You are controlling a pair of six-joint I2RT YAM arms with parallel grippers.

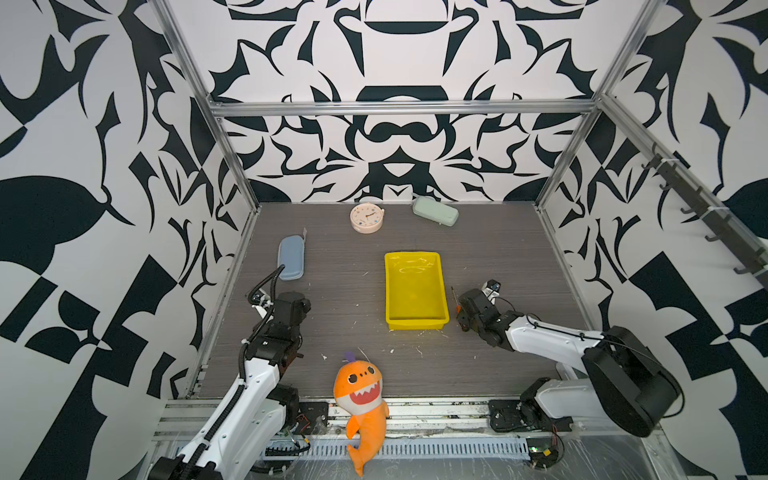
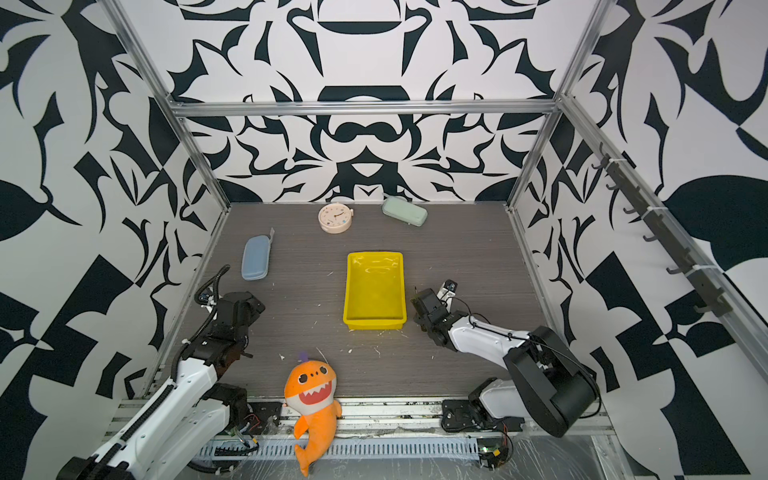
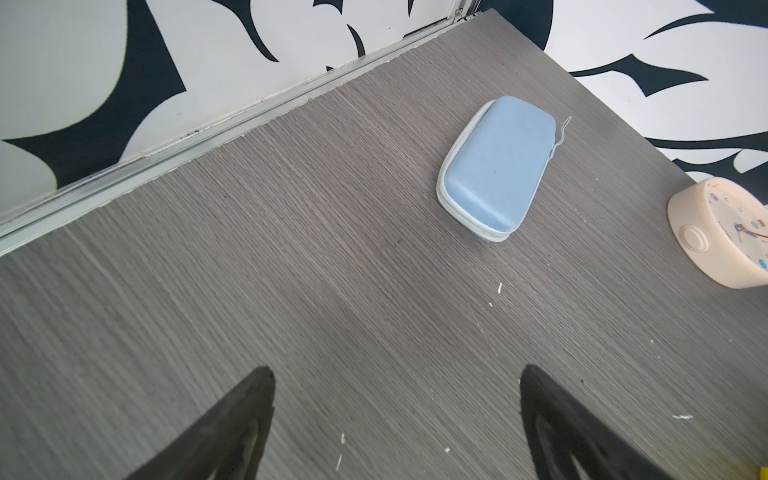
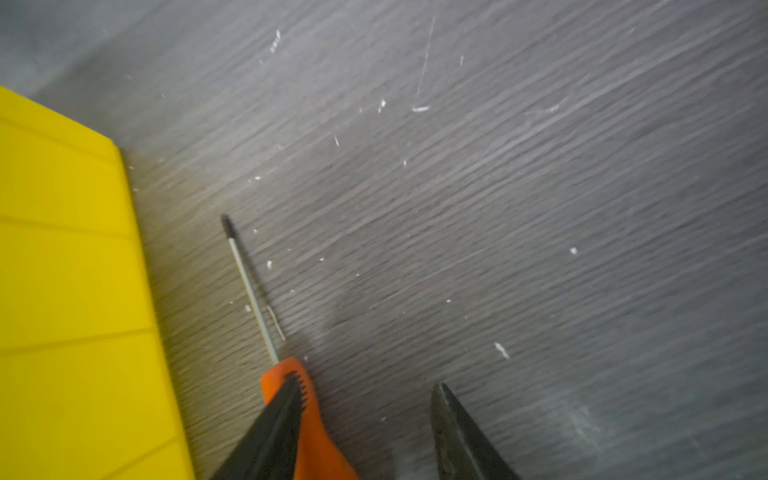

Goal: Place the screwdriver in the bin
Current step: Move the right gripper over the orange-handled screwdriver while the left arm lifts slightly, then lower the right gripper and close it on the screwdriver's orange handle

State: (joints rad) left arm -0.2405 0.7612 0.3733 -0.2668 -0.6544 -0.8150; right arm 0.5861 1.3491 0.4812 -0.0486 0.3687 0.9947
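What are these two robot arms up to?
The right gripper is down at the table, its jaws apart around the orange handle of a screwdriver lying beside the yellow bin. Nothing is gripped yet, and the bin is empty. The left gripper hovers open, holding nothing.

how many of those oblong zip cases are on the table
2. The blue case lies on the left side in both top views. The pale green case lies at the back, just right of the clock. None seems hidden.
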